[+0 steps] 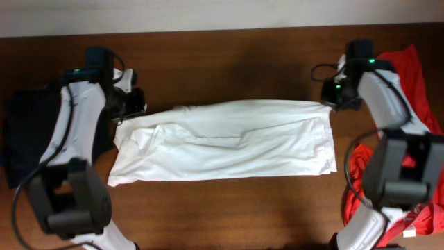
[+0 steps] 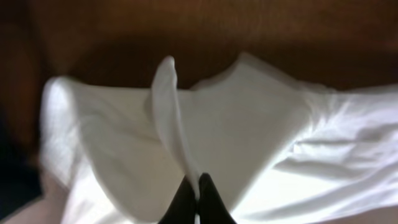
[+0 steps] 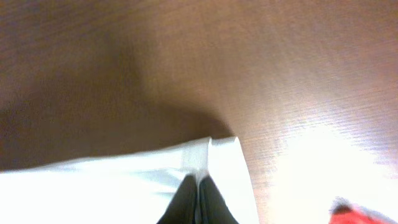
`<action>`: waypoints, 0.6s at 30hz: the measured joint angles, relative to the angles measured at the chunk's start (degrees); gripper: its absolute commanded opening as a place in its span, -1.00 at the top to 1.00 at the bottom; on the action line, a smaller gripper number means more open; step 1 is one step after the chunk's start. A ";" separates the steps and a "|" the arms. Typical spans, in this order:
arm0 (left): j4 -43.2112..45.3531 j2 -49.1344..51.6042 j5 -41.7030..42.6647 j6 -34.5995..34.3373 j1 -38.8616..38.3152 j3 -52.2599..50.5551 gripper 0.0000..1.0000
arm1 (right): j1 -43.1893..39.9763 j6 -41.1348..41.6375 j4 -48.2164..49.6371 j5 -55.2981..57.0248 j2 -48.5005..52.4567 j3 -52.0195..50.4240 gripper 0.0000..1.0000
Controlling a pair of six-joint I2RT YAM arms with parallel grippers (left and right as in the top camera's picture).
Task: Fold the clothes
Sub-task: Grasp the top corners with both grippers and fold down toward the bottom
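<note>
A white garment (image 1: 229,142) lies spread across the middle of the brown table, folded lengthwise. My left gripper (image 1: 128,110) is at its far left corner and is shut on a pinched ridge of the white cloth (image 2: 177,143); its fingertips (image 2: 198,186) are pressed together on the fabric. My right gripper (image 1: 331,97) is at the far right corner and is shut on the garment's hem (image 3: 199,155); its fingertips (image 3: 198,183) are closed on the white edge.
A dark garment (image 1: 24,135) lies at the left edge of the table. A red garment (image 1: 409,76) lies at the right edge, behind and under my right arm, and shows as a red patch in the right wrist view (image 3: 357,214).
</note>
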 measured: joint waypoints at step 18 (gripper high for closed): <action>-15.43 -3.48 -12.09 -4.50 0.31 -9.84 -0.21 | -0.07 -0.02 -19.12 10.56 -2.97 -10.03 -0.45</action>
